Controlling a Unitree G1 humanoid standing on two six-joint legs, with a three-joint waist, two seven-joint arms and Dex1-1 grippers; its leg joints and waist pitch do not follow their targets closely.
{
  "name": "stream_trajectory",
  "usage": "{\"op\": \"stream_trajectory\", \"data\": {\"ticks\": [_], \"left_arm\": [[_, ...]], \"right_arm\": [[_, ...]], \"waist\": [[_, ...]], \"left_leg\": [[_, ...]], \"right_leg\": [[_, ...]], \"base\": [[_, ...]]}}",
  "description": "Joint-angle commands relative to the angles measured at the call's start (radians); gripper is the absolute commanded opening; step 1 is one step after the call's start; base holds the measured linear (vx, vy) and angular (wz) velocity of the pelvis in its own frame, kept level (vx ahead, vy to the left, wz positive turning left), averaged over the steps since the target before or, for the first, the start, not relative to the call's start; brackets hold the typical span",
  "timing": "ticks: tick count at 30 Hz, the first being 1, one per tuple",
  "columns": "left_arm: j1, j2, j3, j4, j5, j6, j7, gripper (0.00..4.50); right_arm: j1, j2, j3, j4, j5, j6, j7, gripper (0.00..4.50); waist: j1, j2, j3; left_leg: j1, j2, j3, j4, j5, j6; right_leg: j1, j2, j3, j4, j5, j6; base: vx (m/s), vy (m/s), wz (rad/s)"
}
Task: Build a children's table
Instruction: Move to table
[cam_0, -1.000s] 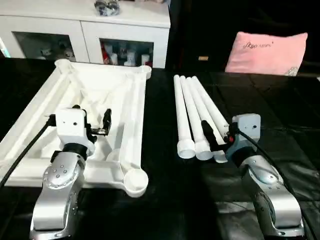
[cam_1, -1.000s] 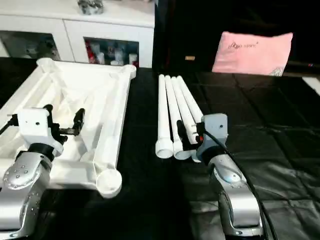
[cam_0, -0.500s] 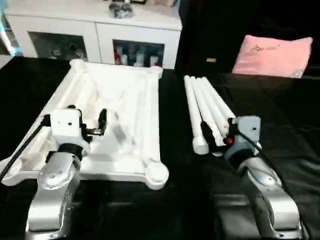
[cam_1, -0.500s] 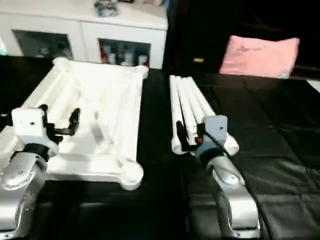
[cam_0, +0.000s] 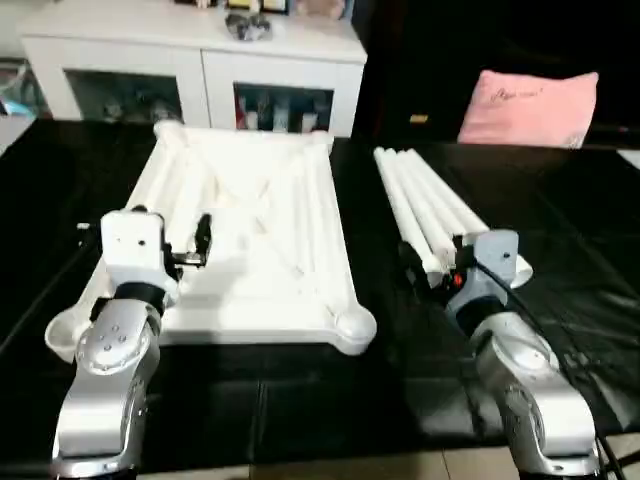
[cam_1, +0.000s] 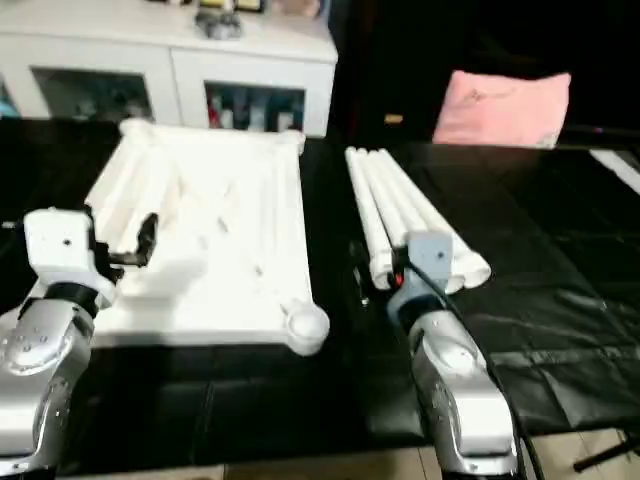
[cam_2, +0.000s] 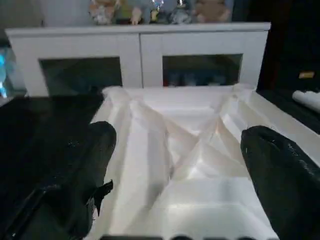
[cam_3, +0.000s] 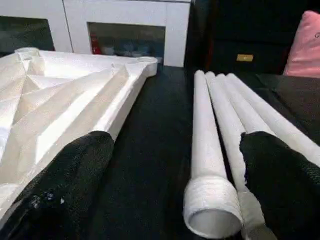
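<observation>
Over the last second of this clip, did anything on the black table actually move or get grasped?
Nothing visibly changed: the shift between pictures is the head camera moving. The tabletop and the four legs lie as before, and the left pincer and right pincer stay open, holding nothing.

Tabletop (cam_1: 215, 235) lies ribbed side up on the black surface (cam_1: 560, 250), round corner socket (cam_1: 306, 325) at its near right corner. Left gripper (cam_1: 118, 240) hovers over the tabletop's near left part, fingers spread wide, nothing between them. Four legs (cam_1: 400, 210) lie side by side, touching, just right of the tabletop with a dark gap between. Right gripper (cam_1: 385, 275) sits at the legs' near ends, wide open, not clamped on any. Beyond both grippers: white cabinet (cam_1: 170, 70) behind the tabletop, pink cushion (cam_1: 500, 108) behind the legs.
</observation>
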Motion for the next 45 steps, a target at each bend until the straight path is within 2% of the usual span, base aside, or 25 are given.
{"op": "stream_trajectory", "data": {"ticks": [1, 2, 3, 4, 5, 7, 10, 12, 15, 19, 20, 21, 22, 23, 24, 26, 27, 28, 29, 30, 31, 34, 36, 38, 45], "left_arm": [[-0.013, -0.005, -0.029, 0.01, -0.007, 0.017, -0.003, 4.45], [-0.013, -0.005, -0.029, 0.01, -0.008, 0.018, -0.005, 4.45], [-0.015, -0.004, -0.028, 0.01, -0.016, 0.025, -0.014, 4.45], [-0.016, -0.002, -0.029, 0.011, -0.013, 0.026, -0.018, 4.45], [-0.017, 0.002, -0.031, 0.01, -0.012, 0.028, -0.024, 4.45], [-0.018, 0.011, -0.046, -0.002, -0.048, 0.046, -0.079, 4.45], [-0.023, 0.028, -0.066, -0.009, -0.076, 0.057, -0.136, 4.45], [-0.032, 0.096, -0.122, -0.011, -0.091, 0.071, -0.244, 4.45], [-0.026, 0.197, -0.188, -0.016, -0.126, 0.044, -0.43, 4.45], [-0.046, 0.265, -0.216, -0.012, -0.159, 0.057, -0.558, 4.45], [-0.056, 0.283, -0.226, -0.007, -0.164, 0.061, -0.592, 4.45], [-0.077, 0.333, -0.263, 0.01, -0.155, 0.079, -0.661, 4.45], [-0.078, 0.337, -0.265, 0.012, -0.154, 0.079, -0.665, 4.45], [-0.083, 0.35, -0.275, 0.017, -0.148, 0.08, -0.682, 4.45], [-0.094, 0.396, -0.309, 0.032, -0.155, 0.11, -0.742, 4.45], [-0.104, 0.437, -0.345, 0.056, -0.147, 0.106, -0.801, 4.45], [-0.118, 0.457, -0.377, 0.075, -0.134, 0.123, -0.832, 4.45], [-0.118, 0.457, -0.377, 0.075, -0.134, 0.123, -0.832, 4.3], [-0.133, 0.46, -0.395, 0.091, -0.127, 0.113, -0.855, 4.12], [-0.16, 0.458, -0.419, 0.11, -0.13, 0.128, -0.887, 4.12], [-0.181, 0.454, -0.435, 0.125, -0.13, 0.136, -0.904, 4.08], [-0.227, 0.439, -0.469, 0.168, -0.112, 0.154, -0.914, 3.81], [-0.285, 0.416, -0.501, 0.245, -0.084, 0.149, -0.912, 3.68], [-0.299, 0.409, -0.508, 0.265, -0.078, 0.147, -0.913, 3.44], [-0.396, 0.376, -0.556, 0.387, -0.047, 0.149, -0.947, 3.06]], "right_arm": [[-0.005, -0.019, -0.024, 0.0, -0.002, 0.002, 0.0, 4.5], [-0.006, -0.02, -0.023, 0.0, -0.003, 0.002, 0.001, 4.5], [-0.01, -0.024, -0.02, 0.003, -0.006, 0.0, 0.006, 4.5], [-0.013, -0.025, -0.019, 0.005, -0.006, 0.0, 0.007, 4.5], [-0.016, -0.026, -0.018, 0.006, -0.006, 0.0, 0.008, 4.5], [-0.027, -0.039, -0.011, 0.012, -0.013, -0.006, 0.018, 4.5], [-0.039, -0.055, -0.004, 0.018, -0.019, -0.008, 0.032, 4.5], [-0.058, -0.103, 0.015, 0.025, -0.03, -0.004, 0.081, 4.5], [-0.057, -0.217, 0.089, -0.019, -0.037, -0.009, 0.239, 4.5], [-0.049, -0.31, 0.104, -0.062, 0.015, 0.048, 0.37, 4.5], [-0.046, -0.34, 0.109, -0.072, 0.024, 0.057, 0.407, 4.5], [-0.04, -0.408, 0.122, -0.089, 0.024, 0.051, 0.479, 4.5], [-0.04, -0.412, 0.123, -0.09, 0.024, 0.049, 0.483, 4.5], [-0.039, -0.427, 0.125, -0.093, 0.021, 0.045, 0.497, 4.5], [-0.034, -0.465, 0.114, -0.108, 0.048, 0.05, 0.539, 4.5], [-0.024, -0.511, 0.103, -0.127, 0.085, 0.051, 0.599, 4.5], [-0.011, -0.542, 0.101, -0.141, 0.096, 0.044, 0.636, 4.5], [-0.011, -0.542, 0.101, -0.141, 0.096, 0.044, 0.636, 4.5], [-0.006, -0.557, 0.101, -0.143, 0.095, 0.045, 0.654, 4.5], [-0.001, -0.571, 0.101, -0.148, 0.104, 0.053, 0.68, 4.5], [0.002, -0.578, 0.103, -0.15, 0.111, 0.059, 0.694, 4.5], [0.009, -0.595, 0.111, -0.158, 0.134, 0.078, 0.725, 4.5], [0.021, -0.619, 0.122, -0.174, 0.159, 0.09, 0.758, 4.5], [0.024, -0.624, 0.124, -0.177, 0.163, 0.092, 0.763, 4.5], [0.04, -0.652, 0.123, -0.187, 0.183, 0.121, 0.804, 4.5]], "waist": [[0.018, 0.009, -0.058], [0.032, -0.012, -0.057], [0.054, -0.027, -0.054], [0.056, -0.024, -0.048], [0.06, -0.014, -0.039], [0.058, -0.004, -0.034], [0.055, 0.001, -0.031], [0.059, 0.006, -0.034], [0.07, 0.007, -0.04], [0.073, 0.009, -0.05], [0.074, 0.012, -0.051], [0.078, 0.021, -0.053], [0.08, 0.014, -0.052], [0.08, 0.014, -0.052], [0.079, 0.022, -0.05], [0.081, 0.026, -0.048], [0.08, 0.026, -0.045], [0.081, 0.026, -0.044], [0.082, 0.035, -0.044], [0.082, 0.032, -0.042], [0.084, 0.036, -0.042], [0.093, 0.035, -0.041], [0.098, 0.041, -0.044], [0.1, 0.039, -0.047], [0.1, 0.045, -0.055]], "left_leg": [[-0.004, 0.047, -0.009, -0.084, -0.096, 0.113], [-0.018, 0.027, 0.017, -0.073, -0.082, 0.096], [0.003, 0.039, 0.028, -0.076, -0.079, 0.056], [0.001, 0.047, 0.038, -0.101, -0.059, 0.035], [0.01, 0.058, 0.049, -0.116, -0.109, 0.018], [0.025, 0.075, 0.053, -0.128, -0.224, -0.017], [0.03, 0.087, 0.051, -0.148, -0.322, -0.054], [0.033, 0.088, 0.054, -0.148, -0.317, -0.057], [0.029, 0.088, 0.059, -0.145, -0.241, -0.044], [0.031, 0.089, 0.07, -0.134, -0.098, -0.004], [0.031, 0.088, 0.07, -0.132, -0.082, 0.003], [0.036, 0.088, 0.071, -0.128, -0.063, 0.012], [0.036, 0.089, 0.074, -0.126, -0.056, 0.021], [0.036, 0.089, 0.074, -0.126, -0.056, 0.021], [0.037, 0.088, 0.076, -0.128, -0.074, 0.022], [0.036, 0.09, 0.074, -0.13, -0.104, 0.025], [0.037, 0.091, 0.075, -0.133, -0.137, 0.023], [0.039, 0.093, 0.075, -0.134, -0.155, 0.021], [0.039, 0.094, 0.075, -0.134, -0.161, 0.018], [0.041, 0.094, 0.077, -0.135, -0.176, 0.015], [0.044, 0.095, 0.079, -0.135, -0.185, 0.012], [0.039, 0.095, 0.082, -0.134, -0.163, 0.014], [0.042, 0.095, 0.083, -0.129, -0.154, 0.016], [0.039, 0.095, 0.083, -0.128, -0.131, 0.023], [0.036, 0.096, 0.083, -0.122, -0.094, 0.047]], "right_leg": [[0.025, -0.141, 0.075, -0.1, 0.096, -0.099], [0.04, -0.159, 0.082, -0.118, 0.082, -0.071], [0.024, -0.159, 0.085, -0.131, -0.09, -0.014], [0.024, -0.125, 0.071, -0.123, -0.188, -0.01], [0.007, -0.105, 0.067, -0.131, -0.293, -0.022], [-0.008, -0.093, 0.066, -0.132, -0.387, -0.05], [-0.014, -0.08, 0.062, -0.12, -0.345, -0.062], [-0.013, -0.08, 0.065, -0.117, -0.28, -0.065], [0.0, -0.079, 0.067, -0.104, -0.135, -0.076], [0.013, -0.078, 0.064, -0.082, 0.128, -0.124], [0.015, -0.077, 0.064, -0.08, 0.159, -0.129], [0.014, -0.077, 0.063, -0.077, 0.198, -0.139], [0.017, -0.076, 0.063, -0.078, 0.213, -0.142], [0.017, -0.076, 0.063, -0.078, 0.213, -0.142], [0.016, -0.078, 0.063, -0.082, 0.2, -0.153], [0.02, -0.081, 0.064, -0.083, 0.161, -0.161], [0.019, -0.082, 0.064, -0.087, 0.112, -0.167], [0.019, -0.085, 0.065, -0.089, 0.069, -0.175], [0.017, -0.087, 0.066, -0.089, 0.053, -0.182], [0.017, -0.088, 0.066, -0.094, 0.015, -0.191], [0.015, -0.087, 0.068, -0.097, -0.006, -0.197], [0.018, -0.088, 0.066, -0.096, -0.026, -0.2], [0.017, -0.089, 0.068, -0.097, -0.027, -0.194], [0.019, -0.09, 0.067, -0.095, -0.005, -0.193], [0.021, -0.091, 0.064, -0.088, 0.064, -0.218]], "base": [[-0.07, -0.111, -0.08], [-0.086, -0.118, -0.07], [-0.086, -0.118, -0.07], [-0.076, -0.097, -0.07], [-0.056, -0.074, -0.06], [-0.028, -0.037, -0.03], [0.0, 0.0, 0.0], [0.0, 0.0, 0.0], [0.0, 0.0, 0.0], [0.016, 0.009, -0.01], [0.0, 0.0, 0.0], [0.0, 0.0, 0.0], [0.0, 0.0, 0.0], [0.0, 0.0, 0.0], [0.0, 0.0, 0.0], [0.0, 0.0, 0.0], [0.0, 0.0, 0.0], [0.0, 0.0, 0.0], [0.0, 0.0, 0.0], [0.0, 0.0, 0.0], [0.0, 0.0, 0.0], [0.0, 0.0, 0.0], [0.0, 0.0, 0.0], [0.0, 0.0, 0.0], [0.0, 0.0, 0.0]]}}
